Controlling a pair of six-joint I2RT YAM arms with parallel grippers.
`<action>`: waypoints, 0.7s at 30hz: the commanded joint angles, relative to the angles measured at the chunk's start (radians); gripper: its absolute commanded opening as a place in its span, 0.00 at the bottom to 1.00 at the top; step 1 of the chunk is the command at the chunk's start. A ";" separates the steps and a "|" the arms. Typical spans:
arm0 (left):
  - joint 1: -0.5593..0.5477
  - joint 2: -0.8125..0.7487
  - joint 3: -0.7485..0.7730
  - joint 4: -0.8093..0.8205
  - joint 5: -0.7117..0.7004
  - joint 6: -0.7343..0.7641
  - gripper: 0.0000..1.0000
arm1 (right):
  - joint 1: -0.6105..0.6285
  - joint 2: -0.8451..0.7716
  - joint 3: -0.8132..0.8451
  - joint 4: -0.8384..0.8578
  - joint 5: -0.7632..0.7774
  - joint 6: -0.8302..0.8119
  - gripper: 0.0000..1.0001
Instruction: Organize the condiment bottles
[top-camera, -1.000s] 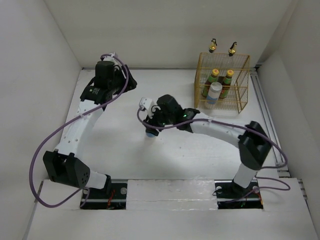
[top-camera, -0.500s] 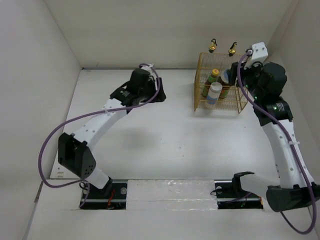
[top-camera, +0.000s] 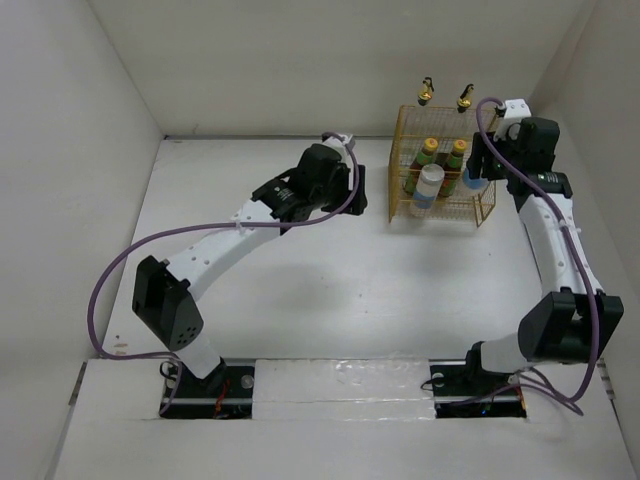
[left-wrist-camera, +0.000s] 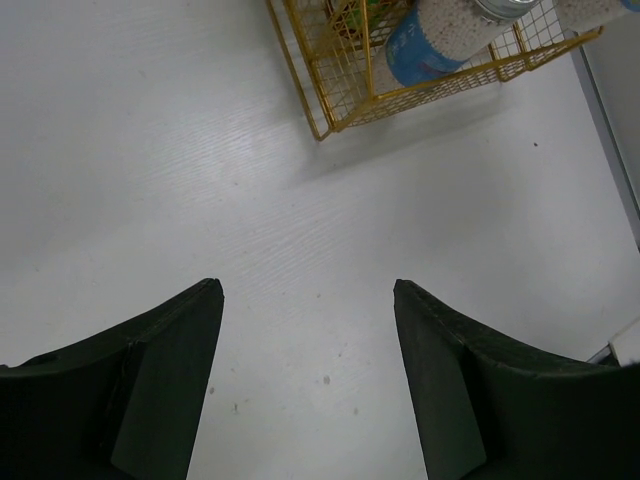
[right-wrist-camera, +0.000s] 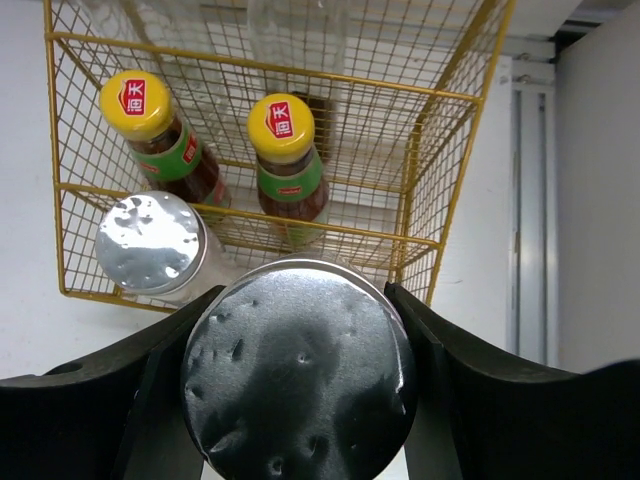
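The yellow wire rack (top-camera: 484, 190) stands at the back right. In it are two red-brown sauce bottles (top-camera: 427, 152) (top-camera: 457, 152) with yellow caps and one white silver-lidded jar (top-camera: 430, 184). Two gold pourer tops (top-camera: 427, 93) (top-camera: 465, 99) rise behind them. My right gripper (top-camera: 476, 168) is shut on the second white jar (right-wrist-camera: 300, 375) and holds it above the rack's front right corner. The right wrist view shows both sauce bottles (right-wrist-camera: 140, 110) (right-wrist-camera: 284, 130) and the racked jar (right-wrist-camera: 155, 245) below. My left gripper (top-camera: 356, 190) (left-wrist-camera: 305, 292) is open and empty over bare table, left of the rack.
The rack's front corner (left-wrist-camera: 325, 110) and the racked jar's blue label (left-wrist-camera: 425, 45) show at the top of the left wrist view. A metal rail (top-camera: 525, 200) runs along the table's right edge. White walls enclose the table.
My right arm carried the jar from the table's middle to the rack and now holds it at the front right corner. My left arm swung right, toward the rack.
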 joint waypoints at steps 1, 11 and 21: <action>0.004 -0.038 0.001 0.028 -0.014 0.016 0.65 | -0.008 -0.010 0.039 0.153 -0.043 0.025 0.20; 0.004 -0.038 -0.019 0.037 -0.004 0.035 0.65 | -0.018 0.090 -0.033 0.222 -0.032 0.034 0.22; 0.013 -0.038 0.001 0.037 -0.020 0.035 0.65 | 0.001 0.156 -0.118 0.245 -0.021 0.043 0.34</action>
